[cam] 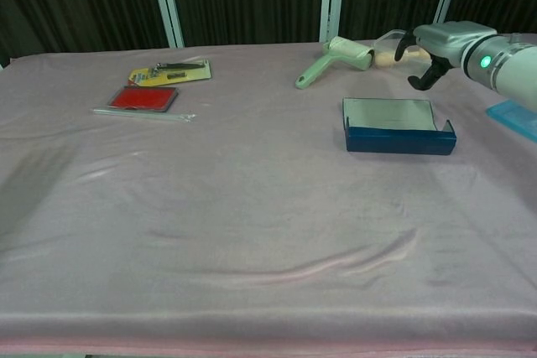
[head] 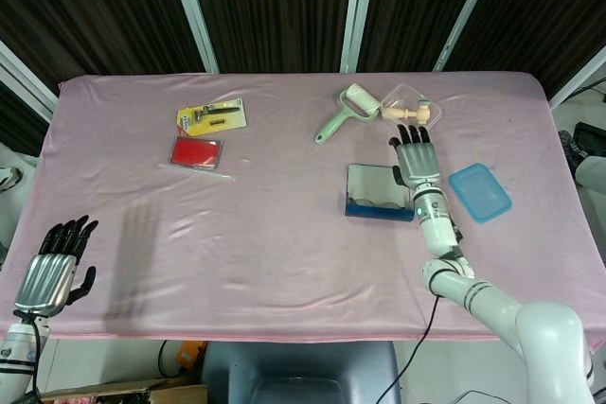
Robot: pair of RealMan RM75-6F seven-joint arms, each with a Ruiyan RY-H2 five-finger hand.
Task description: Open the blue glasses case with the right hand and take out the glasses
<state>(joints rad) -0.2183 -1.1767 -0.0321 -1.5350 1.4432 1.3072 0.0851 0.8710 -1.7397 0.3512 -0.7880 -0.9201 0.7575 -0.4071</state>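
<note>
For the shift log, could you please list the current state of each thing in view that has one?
Blue glasses case: open, lid folded back flat, glasses inside.
Right hand: beyond the case's far right corner, holding nothing.
Left hand: open, over the table's near left corner.
Clear container: lidless, wooden figure inside.
Blue lid: flat on the cloth.
Lint roller: lying down.

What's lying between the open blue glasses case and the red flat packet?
Only bare pink tablecloth lies between the blue glasses case and red packet, seen in the head view.

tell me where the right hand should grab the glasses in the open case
Probably from above: the case lies flat with its lid folded back, so only the top is open. The glasses show only as dark shapes inside; the right hand hovers behind, holding nothing.
</note>
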